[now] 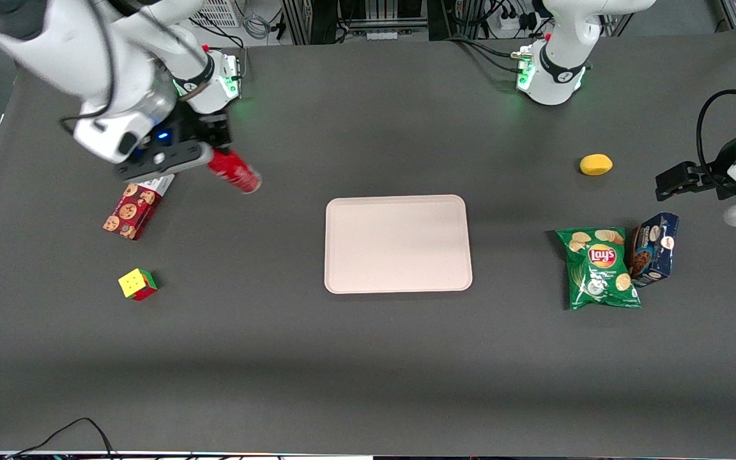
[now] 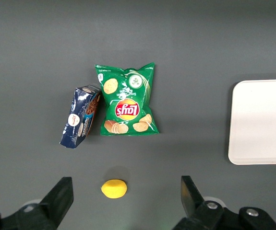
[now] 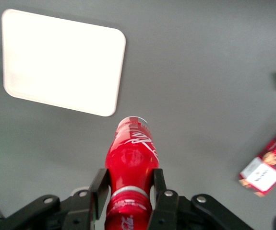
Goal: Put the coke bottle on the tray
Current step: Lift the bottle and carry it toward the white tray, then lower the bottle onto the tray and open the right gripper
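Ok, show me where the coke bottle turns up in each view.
Front view: coke bottle tilted in the tool, off the table, beside the cookie box, toward the working arm's end from the tray.
Right wrist view: bottle clamped between the tool's fingers, base pointing away.
Left wrist view: not in it.
Shared landmark: the tray.

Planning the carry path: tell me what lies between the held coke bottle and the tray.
Only bare table: the gripper holds the coke bottle, and the right wrist view shows nothing between it and the tray.
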You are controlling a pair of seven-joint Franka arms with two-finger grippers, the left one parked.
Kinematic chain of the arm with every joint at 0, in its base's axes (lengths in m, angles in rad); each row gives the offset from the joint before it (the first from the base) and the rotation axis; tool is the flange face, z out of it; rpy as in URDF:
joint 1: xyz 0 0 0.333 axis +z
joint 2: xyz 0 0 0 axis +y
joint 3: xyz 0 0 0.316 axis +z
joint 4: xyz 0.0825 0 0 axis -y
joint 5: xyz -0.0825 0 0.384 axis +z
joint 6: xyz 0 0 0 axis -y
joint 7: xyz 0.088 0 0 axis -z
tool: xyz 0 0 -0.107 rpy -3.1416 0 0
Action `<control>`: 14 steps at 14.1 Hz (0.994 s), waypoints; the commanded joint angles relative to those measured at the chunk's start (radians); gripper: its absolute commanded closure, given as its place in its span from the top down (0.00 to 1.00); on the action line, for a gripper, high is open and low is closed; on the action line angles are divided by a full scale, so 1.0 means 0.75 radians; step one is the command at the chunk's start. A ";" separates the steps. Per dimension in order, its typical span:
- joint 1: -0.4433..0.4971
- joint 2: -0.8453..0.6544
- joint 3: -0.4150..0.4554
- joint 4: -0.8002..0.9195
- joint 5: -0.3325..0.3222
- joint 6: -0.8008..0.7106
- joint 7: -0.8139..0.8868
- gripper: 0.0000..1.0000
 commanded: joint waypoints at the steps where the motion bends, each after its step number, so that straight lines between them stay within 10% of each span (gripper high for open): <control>1: 0.190 0.038 -0.009 0.051 0.024 0.066 0.374 0.00; 14: 0.250 0.558 0.132 0.043 -0.087 0.543 0.487 0.00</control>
